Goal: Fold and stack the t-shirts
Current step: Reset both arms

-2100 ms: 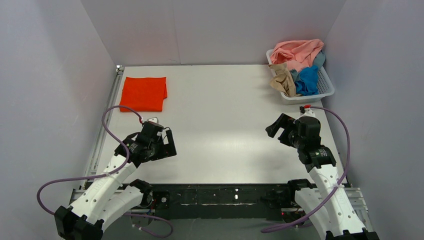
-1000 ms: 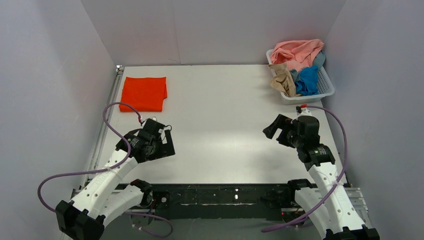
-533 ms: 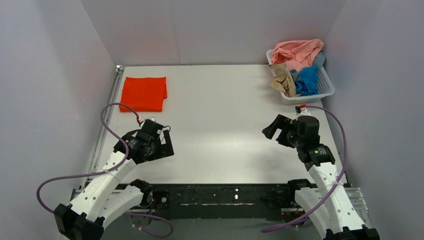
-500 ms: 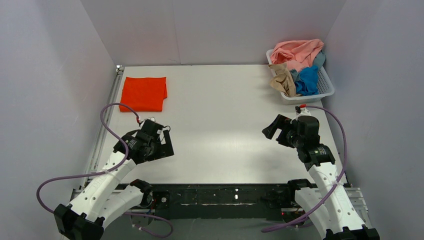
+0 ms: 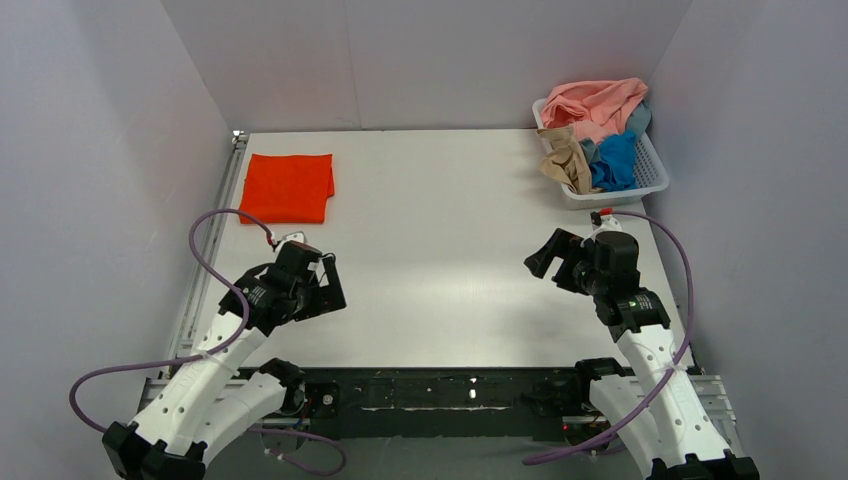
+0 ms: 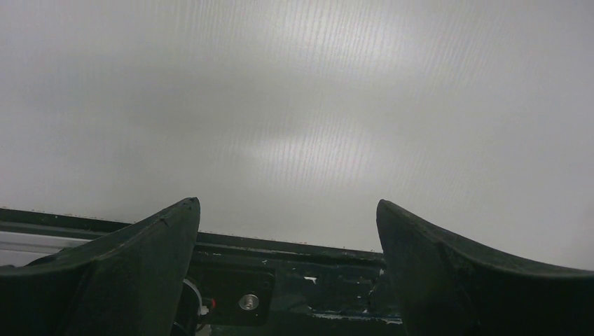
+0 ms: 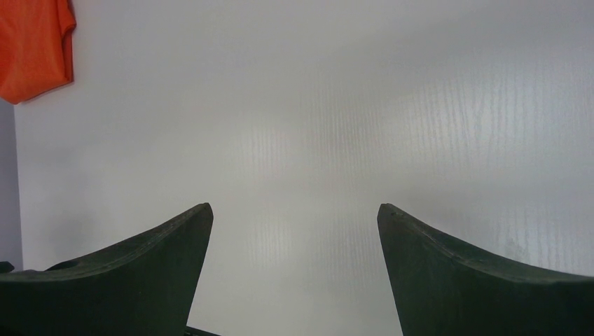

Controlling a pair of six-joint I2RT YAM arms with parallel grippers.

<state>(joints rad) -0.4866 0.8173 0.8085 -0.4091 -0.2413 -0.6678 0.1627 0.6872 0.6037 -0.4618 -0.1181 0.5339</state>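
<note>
An orange-red t-shirt [image 5: 290,186] lies folded flat at the far left of the table; its corner shows in the right wrist view [image 7: 31,45]. Salmon pink [image 5: 595,104], tan-beige [image 5: 566,158] and blue [image 5: 616,160] t-shirts are heaped in the white basket [image 5: 655,178] at the far right. My left gripper [image 5: 330,288] is open and empty over the near left of the table, its fingers [image 6: 140,259] spread above the near edge. My right gripper [image 5: 545,258] is open and empty over the right side, below the basket; its fingers [image 7: 147,266] frame bare tabletop.
Grey walls enclose the table on the left, back and right. A black rail [image 5: 440,390] with the arm bases runs along the near edge, and shows in the left wrist view [image 6: 280,280]. Purple cables [image 5: 205,240] loop beside each arm.
My left arm has drawn back a little toward the near left, its cable loop shifting left. The right arm has barely moved. The shirts have not moved.
</note>
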